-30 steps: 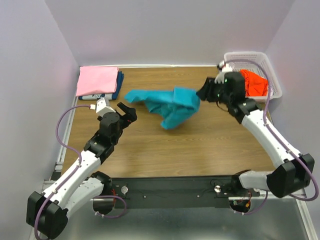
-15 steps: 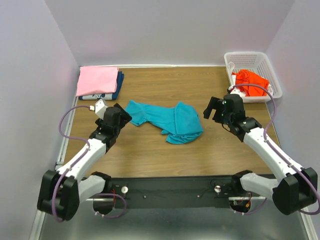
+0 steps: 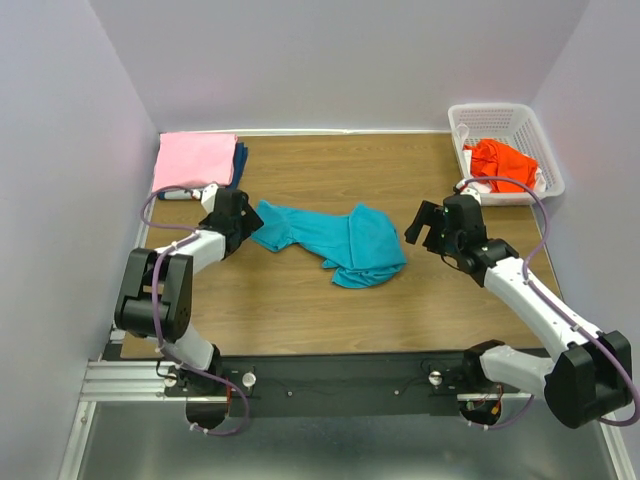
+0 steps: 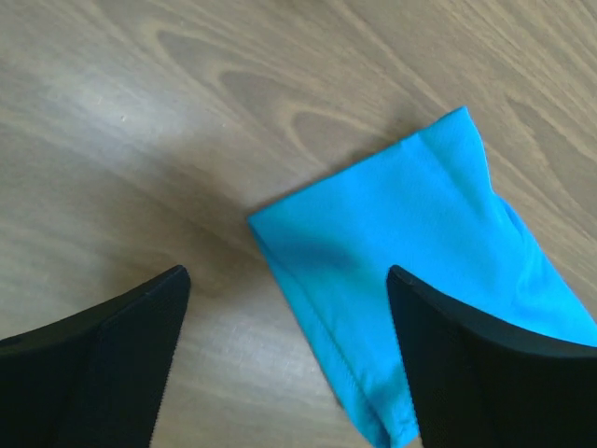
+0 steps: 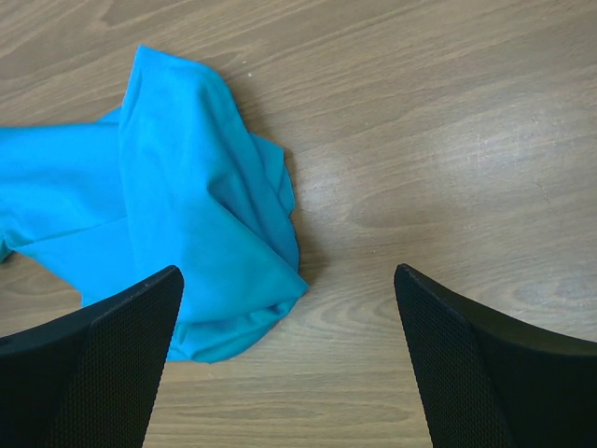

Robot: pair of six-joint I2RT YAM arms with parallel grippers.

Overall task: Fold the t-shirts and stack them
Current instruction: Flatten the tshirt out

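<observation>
The teal t-shirt (image 3: 335, 240) lies crumpled in the middle of the wooden table. It also shows in the left wrist view (image 4: 420, 252) and the right wrist view (image 5: 177, 215). My left gripper (image 3: 243, 222) is open and empty, low over the shirt's left corner (image 4: 289, 224). My right gripper (image 3: 422, 222) is open and empty, just right of the shirt's bunched right end. The folded pink t-shirt (image 3: 194, 160) lies on the dark blue t-shirt (image 3: 239, 165) at the back left. The orange-red t-shirt (image 3: 503, 164) sits in the basket.
The white lattice basket (image 3: 520, 122) stands at the back right corner. Walls close in the table on the left, back and right. A black rail (image 3: 340, 375) runs along the near edge by the arm bases.
The teal shirt, held up a second ago, now lies on the table. My right gripper let go and drew back right. My left gripper moved toward the shirt's left corner.
</observation>
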